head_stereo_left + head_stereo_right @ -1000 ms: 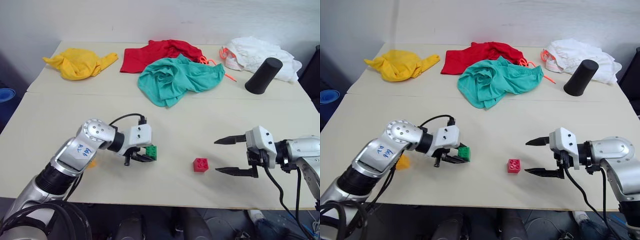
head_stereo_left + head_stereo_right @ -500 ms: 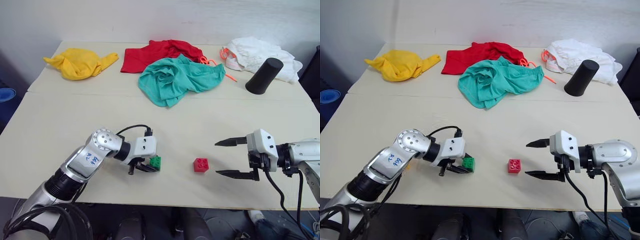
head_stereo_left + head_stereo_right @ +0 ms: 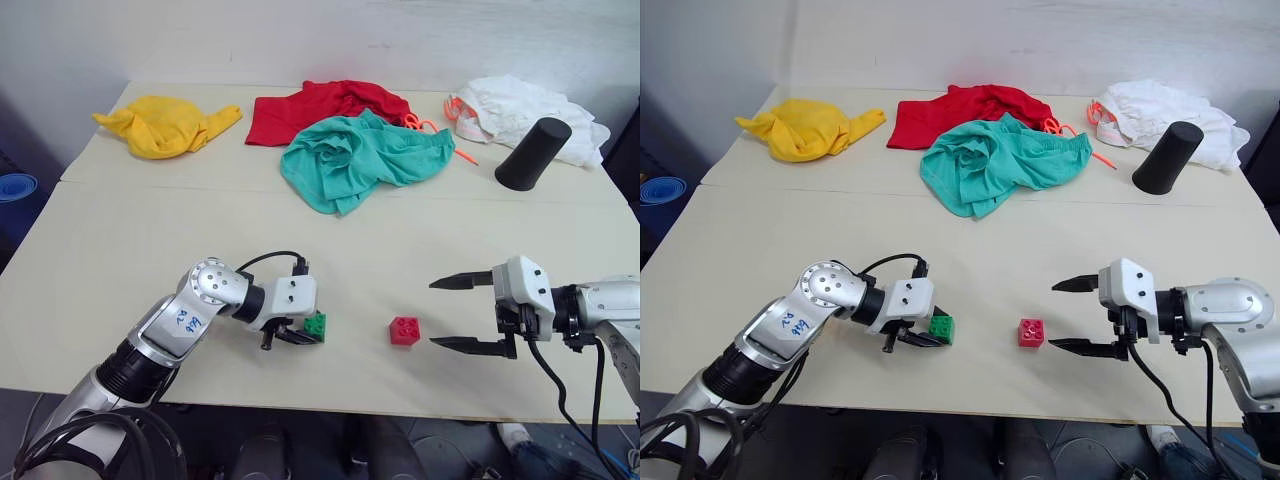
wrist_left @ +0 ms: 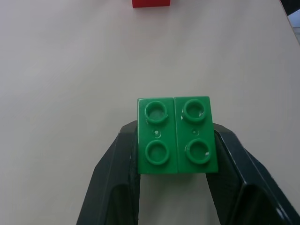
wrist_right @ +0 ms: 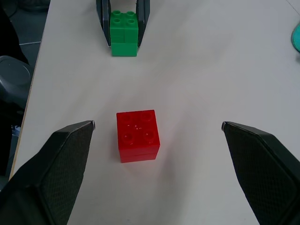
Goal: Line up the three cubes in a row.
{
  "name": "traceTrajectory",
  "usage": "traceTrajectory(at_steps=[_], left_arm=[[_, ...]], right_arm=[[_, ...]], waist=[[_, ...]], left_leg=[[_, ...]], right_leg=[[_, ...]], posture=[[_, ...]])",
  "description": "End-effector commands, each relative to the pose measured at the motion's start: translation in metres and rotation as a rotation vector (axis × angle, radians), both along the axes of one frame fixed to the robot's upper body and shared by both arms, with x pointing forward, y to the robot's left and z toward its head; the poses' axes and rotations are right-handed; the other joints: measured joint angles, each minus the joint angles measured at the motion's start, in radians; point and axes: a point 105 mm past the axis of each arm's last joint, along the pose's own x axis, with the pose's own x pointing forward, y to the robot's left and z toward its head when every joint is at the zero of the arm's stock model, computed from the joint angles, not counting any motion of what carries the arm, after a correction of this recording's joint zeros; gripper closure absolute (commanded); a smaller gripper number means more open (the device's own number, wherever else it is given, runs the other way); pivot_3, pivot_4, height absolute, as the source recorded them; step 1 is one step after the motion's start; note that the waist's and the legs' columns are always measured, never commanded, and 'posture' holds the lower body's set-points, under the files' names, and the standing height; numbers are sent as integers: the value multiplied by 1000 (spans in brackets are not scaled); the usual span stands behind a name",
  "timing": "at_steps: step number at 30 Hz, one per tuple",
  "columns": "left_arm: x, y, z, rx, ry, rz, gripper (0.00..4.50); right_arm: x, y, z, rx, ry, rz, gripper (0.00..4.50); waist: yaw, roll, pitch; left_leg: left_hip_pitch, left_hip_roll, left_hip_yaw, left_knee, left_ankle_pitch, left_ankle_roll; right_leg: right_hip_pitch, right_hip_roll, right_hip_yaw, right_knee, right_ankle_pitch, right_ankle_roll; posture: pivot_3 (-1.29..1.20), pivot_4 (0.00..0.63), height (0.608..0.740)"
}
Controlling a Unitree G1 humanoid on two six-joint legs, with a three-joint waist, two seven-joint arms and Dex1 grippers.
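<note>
Since a second ago the left gripper (image 3: 298, 336) — clamped on the green cube (image 3: 316, 327) — has sunk toward the table (image 3: 120, 240), nearer the red cube (image 3: 404, 330), while the right gripper (image 3: 468, 312) stays spread wide beside it.

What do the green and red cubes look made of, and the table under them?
Green cube: likely hard moulded plastic, smooth with a slight sheen, round studs on top. Red cube: same look, glossy and studded. Table: pale, matte, flat; possibly painted board or laminate.
</note>
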Motion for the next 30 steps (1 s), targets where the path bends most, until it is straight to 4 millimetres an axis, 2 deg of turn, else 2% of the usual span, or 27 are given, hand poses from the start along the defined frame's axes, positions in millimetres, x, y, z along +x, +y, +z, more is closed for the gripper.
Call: traceTrajectory(at_steps=[1, 3, 7, 11, 14, 17, 19, 21, 24, 27, 29, 30], left_arm=[[1, -1, -1, 9, -20, 4, 2999], [2, -1, 2, -4, -18, 10, 2263], [2, 4, 15, -32, -14, 33, 1083], [-3, 24, 40, -79, 11, 103, 37], [-11, 42, 60, -112, 30, 159, 37], [-25, 73, 81, -147, 54, 247, 37], [-31, 87, 87, -163, 55, 293, 37], [-42, 112, 95, -210, 37, 341, 37], [-58, 153, 91, -217, -23, 493, 37], [-75, 179, 80, -180, -44, 606, 37], [-84, 208, 67, -154, -64, 739, 37], [-87, 216, 63, -139, -72, 773, 37]], right_arm=[[-2, 5, 7, 5, -32, 32, 0], [-1, 6, 7, 6, -33, 36, 0], [0, 10, 12, 22, -35, 50, 0], [2, 12, 22, 45, -30, 80, 0], [0, 16, 30, 60, -11, 127, 0], [-2, 24, 36, 54, 2, 204, 0], [-1, 27, 38, 51, 3, 231, 0], [0, 33, 41, 57, 2, 268, 0], [3, 41, 46, 81, 0, 307, 0], [4, 46, 45, 79, -1, 346, 0], [6, 51, 47, 84, -5, 372, 0], [7, 52, 48, 85, -6, 376, 0]], waist=[[2, 0, 0], [5, 0, 0], [4, 0, 0], [-3, 0, 0], [-11, 0, 0], [-16, 0, 0], [-13, 0, 0], [-14, 0, 0], [-21, 0, 0], [-21, 0, 0], [-20, 0, 0], [-20, 0, 0]], left_leg=[[0, 0, 0, 0, 0, 0], [0, 0, 0, 0, 0, 0], [0, 0, 0, 0, 0, 0], [0, 1, 0, 0, 0, 0], [0, 1, -1, 0, 0, 0], [0, 2, -1, 0, 0, 0], [0, 2, -1, 0, 0, -1], [0, 2, -1, 0, 0, -1], [0, 2, -1, -1, 0, -1], [0, 2, -2, -1, 0, -1], [0, 1, -2, -1, 0, -1], [0, 1, -1, -1, 0, 0]], right_leg=[[0, 0, 0, 0, 0, 0], [0, 0, 0, 0, 0, 0], [0, 1, 0, 0, 0, 0], [0, 0, 0, 0, 0, 0], [0, 0, 0, 0, 0, 0], [0, 0, 0, 0, 0, 0], [0, 0, 0, 0, -1, -1], [0, 0, 0, 0, -1, -1], [0, -1, -1, 0, -1, -2], [0, -1, -2, -1, -1, -2], [0, -2, -2, 0, -1, -2], [0, -2, -1, -1, -1, -2]], posture=[[0, 150, 740], [0, 150, 740], [0, 150, 740], [0, 150, 740], [0, 150, 740], [0, 150, 740], [0, 150, 740], [0, 150, 740], [0, 150, 740], [0, 150, 740], [0, 150, 740], [0, 150, 740]])
